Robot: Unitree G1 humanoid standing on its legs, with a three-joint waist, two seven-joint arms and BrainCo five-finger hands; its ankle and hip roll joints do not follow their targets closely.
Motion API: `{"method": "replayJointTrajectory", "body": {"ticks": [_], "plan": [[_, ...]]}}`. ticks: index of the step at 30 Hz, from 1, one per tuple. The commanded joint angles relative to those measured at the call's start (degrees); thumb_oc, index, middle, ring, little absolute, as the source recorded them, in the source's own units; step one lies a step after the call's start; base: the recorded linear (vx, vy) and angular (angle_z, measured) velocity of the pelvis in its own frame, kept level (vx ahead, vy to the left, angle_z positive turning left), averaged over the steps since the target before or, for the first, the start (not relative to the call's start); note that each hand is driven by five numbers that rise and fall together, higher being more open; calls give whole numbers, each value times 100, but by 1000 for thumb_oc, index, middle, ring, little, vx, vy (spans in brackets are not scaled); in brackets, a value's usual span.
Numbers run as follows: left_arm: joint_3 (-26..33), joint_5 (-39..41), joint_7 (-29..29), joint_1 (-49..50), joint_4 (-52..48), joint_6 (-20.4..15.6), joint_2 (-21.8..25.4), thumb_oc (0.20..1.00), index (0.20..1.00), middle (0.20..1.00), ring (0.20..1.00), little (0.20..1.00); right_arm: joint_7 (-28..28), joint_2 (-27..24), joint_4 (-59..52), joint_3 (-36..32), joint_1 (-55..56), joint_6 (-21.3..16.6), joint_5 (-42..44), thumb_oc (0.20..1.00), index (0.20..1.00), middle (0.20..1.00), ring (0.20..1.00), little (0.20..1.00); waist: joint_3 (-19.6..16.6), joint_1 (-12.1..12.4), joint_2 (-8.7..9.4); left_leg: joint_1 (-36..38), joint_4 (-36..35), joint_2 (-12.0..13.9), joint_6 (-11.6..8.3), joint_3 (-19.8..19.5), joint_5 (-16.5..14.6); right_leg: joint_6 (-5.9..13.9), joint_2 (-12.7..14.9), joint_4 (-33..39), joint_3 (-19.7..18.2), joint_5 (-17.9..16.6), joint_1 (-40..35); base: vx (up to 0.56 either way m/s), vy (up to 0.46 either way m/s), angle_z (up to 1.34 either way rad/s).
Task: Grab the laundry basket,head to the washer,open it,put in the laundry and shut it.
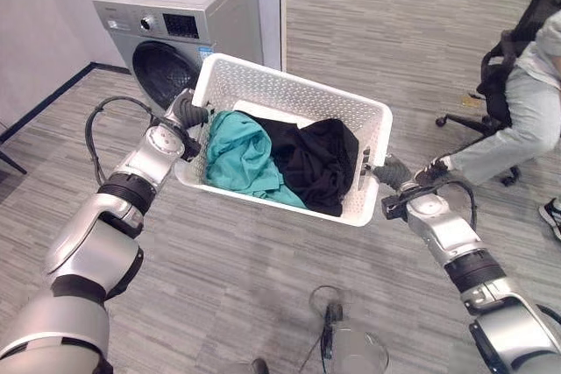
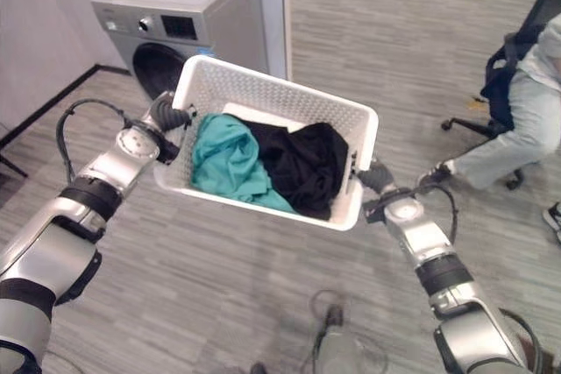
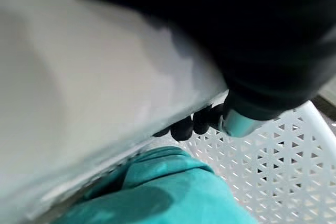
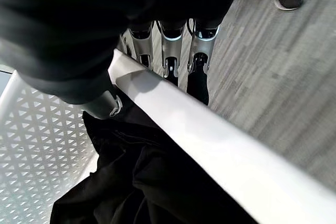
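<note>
Carrying the basket [image 1: 289, 98] between both hands, clear of the floor [image 1: 263, 286]. White, perforated walls, tilted so the far rim sits higher than the near one.

Left hand [image 1: 186, 113] at the basket's left end. In the left wrist view its fingers [image 3: 197, 124] curl under the rim with dark tips inside, clamped on the basket edge.

Right hand [image 1: 392, 172] at the basket's right end. In the right wrist view its fingers [image 4: 170, 51] run down the outer face of the rim and the thumb [image 4: 102, 106] presses the inner side, so the rim is pinched between them.

Inside: teal cloth [image 1: 237, 155] on the left half, bunched up, close under the left hand's fingertips. Black cloth [image 1: 316, 159] on the right half, touching the teal one and lying up against the right wall below the thumb. A bit of white shows behind them at the basket's far side; cannot tell what it is.

Washer [image 1: 175, 19] beyond the basket's far left corner, grey, front-loading, dark round door [image 1: 162, 72] closed. It stands beside a wall [image 1: 44, 24].

Person [image 1: 517, 120] seated on an office chair [image 1: 504, 59] off to the right, one shoe [image 1: 434, 170] just beyond the right hand.
</note>
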State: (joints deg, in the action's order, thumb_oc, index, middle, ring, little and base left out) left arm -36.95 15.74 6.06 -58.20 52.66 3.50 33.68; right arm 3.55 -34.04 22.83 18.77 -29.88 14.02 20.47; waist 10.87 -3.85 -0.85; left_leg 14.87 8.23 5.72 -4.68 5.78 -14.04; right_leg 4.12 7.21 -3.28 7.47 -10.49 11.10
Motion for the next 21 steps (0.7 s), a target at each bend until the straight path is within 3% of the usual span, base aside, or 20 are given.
{"method": "replayJointTrajectory", "body": {"ticks": [1, 4, 6, 9, 13, 21], "plan": [[27, -159, 184, -432, -174, -454, -139, 200, 200, 200, 200, 200, -71, 6, -504, -288, -624, -582, 127, 200, 200, 200, 200, 200, -447, 45, 119, -981, -30, -631, 628, -79, 473, 489, 153, -346, -652, 930, -433, 219, -177, 98], [-6, -164, 188, -381, -183, -459, -283, 200, 200, 200, 200, 200, -37, -39, -475, -323, -585, -590, 181, 200, 200, 200, 200, 200, -560, 36, 133, -903, 9, -576, 567, -124, 413, 466, 114, -367, -602, 963, -571, 184, -157, 57], [-30, -155, 186, -333, -262, -466, -400, 200, 200, 200, 200, 200, 1, -152, -427, -390, -542, -631, 229, 200, 200, 200, 200, 200, -649, 4, 152, -826, 154, -376, 391, -199, 465, 394, -12, -392, -429, 1035, -737, 193, -272, 11], [-70, -123, 191, -408, -287, -454, -460, 200, 200, 200, 200, 200, 31, -243, -385, -385, -577, -639, 299, 200, 200, 200, 200, 200, -675, -24, 189, -853, 263, -275, 326, -251, 479, 339, -65, -315, -309, 1065, -840, 91, -198, 2], [-155, -71, 231, -719, -57, -448, -755, 200, 200, 200, 200, 200, 141, -367, -243, -291, -825, -741, 424, 200, 200, 200, 200, 200, -817, -104, 90, -710, 57, -40, 206, -258, 557, 226, -264, -54, -206, 1182, -1025, 69, -172, 15], [-261, -13, 212, -857, 133, -460, -846, 200, 200, 200, 200, 200, 322, -309, -84, -146, -1087, -846, 304, 200, 200, 200, 200, 200, -866, -123, -46, -607, -207, 24, 138, -228, 664, 150, -319, 160, -232, 1208, -1196, -16, -51, 0]]}}
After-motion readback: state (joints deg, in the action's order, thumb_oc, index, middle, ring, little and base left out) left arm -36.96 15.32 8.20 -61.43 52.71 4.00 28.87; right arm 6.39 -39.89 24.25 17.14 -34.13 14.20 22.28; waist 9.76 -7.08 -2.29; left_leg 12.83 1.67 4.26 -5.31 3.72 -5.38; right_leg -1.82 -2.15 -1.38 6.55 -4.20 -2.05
